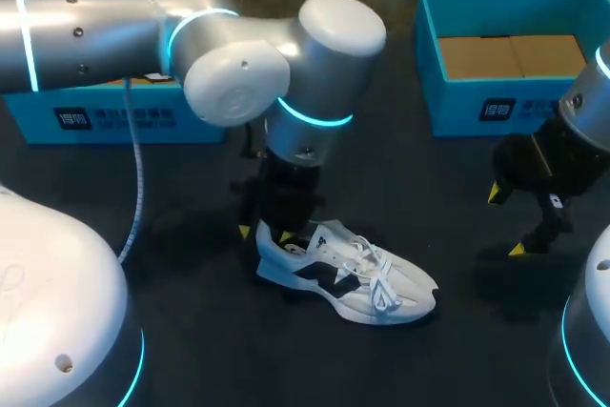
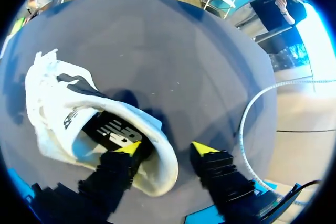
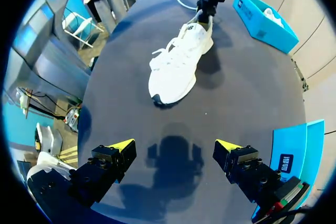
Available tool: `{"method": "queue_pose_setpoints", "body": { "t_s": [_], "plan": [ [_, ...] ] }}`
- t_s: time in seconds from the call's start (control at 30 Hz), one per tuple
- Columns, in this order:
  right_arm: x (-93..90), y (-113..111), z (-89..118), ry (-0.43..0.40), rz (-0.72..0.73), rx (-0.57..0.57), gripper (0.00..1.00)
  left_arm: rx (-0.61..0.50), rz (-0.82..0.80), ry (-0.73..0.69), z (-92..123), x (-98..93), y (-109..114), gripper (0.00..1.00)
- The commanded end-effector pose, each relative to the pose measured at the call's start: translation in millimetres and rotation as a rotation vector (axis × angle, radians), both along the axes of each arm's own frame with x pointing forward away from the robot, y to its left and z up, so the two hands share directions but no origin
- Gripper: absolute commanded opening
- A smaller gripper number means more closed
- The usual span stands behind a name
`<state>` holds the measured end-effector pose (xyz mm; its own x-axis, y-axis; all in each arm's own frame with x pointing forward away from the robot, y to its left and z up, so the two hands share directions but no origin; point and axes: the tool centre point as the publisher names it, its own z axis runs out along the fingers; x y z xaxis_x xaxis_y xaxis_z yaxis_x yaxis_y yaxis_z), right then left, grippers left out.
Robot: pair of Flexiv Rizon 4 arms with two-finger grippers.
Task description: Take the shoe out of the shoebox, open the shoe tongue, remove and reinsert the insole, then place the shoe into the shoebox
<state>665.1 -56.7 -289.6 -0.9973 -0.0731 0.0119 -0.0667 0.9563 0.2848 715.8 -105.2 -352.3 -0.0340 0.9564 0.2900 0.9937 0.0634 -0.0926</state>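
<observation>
A white shoe [image 1: 357,283] with black side marks lies on its sole on the dark table, toe toward the right. My left gripper [image 1: 267,233] stands over its heel, open. In the left wrist view one fingertip [image 2: 128,148] is inside the shoe [image 2: 58,103] on the black insole [image 2: 113,132]; the other fingertip [image 2: 205,149] is outside the heel wall, a small gap from it. My right gripper [image 1: 507,223] hangs open over bare table to the shoe's right, nothing between its fingers. From the right wrist view, the shoe [image 3: 176,66] lies well ahead of that gripper [image 3: 176,148].
A blue box [image 1: 429,64] with brown cardboard inside stands at the back right. A second blue box [image 1: 105,121] sits at the back left behind my left arm; in the right wrist view this box [image 3: 252,14] holds another white shoe [image 3: 273,17].
</observation>
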Motion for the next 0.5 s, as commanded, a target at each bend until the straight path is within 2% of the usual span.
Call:
{"method": "queue_pose_setpoints", "body": {
  "t_s": [0.03,0.17,0.37,0.4,0.43,0.47,0.5],
  "plan": [
    [-0.5,0.0,-0.5,-0.001,0.000,-0.002,1.00,-0.060,-0.003,-0.007,34.4,-3.4,19.8,1.00],
    [-0.5,0.0,-0.5,-0.001,0.000,-0.002,1.00,-0.126,0.019,0.022,65.6,-7.2,31.6,1.00],
    [-0.5,0.0,-0.5,-0.001,0.000,-0.002,1.00,-0.226,0.149,0.077,108.1,-17.1,57.5,1.00],
    [-0.5,0.0,-0.5,-0.001,0.000,-0.002,1.00,-0.233,0.181,0.110,113.3,-19.8,60.6,1.00],
    [-0.5,0.0,-0.5,-0.001,0.000,-0.002,1.00,-0.246,0.162,0.225,119.0,-22.3,64.0,1.00],
    [-0.5,0.0,-0.5,-0.001,0.000,-0.002,1.00,-0.238,0.222,0.242,122.2,-23.9,64.9,1.00],
    [-0.5,0.0,-0.5,-0.001,0.000,-0.002,1.00,-0.227,0.205,0.275,124.5,-26.2,64.5,1.00]
  ]
}}
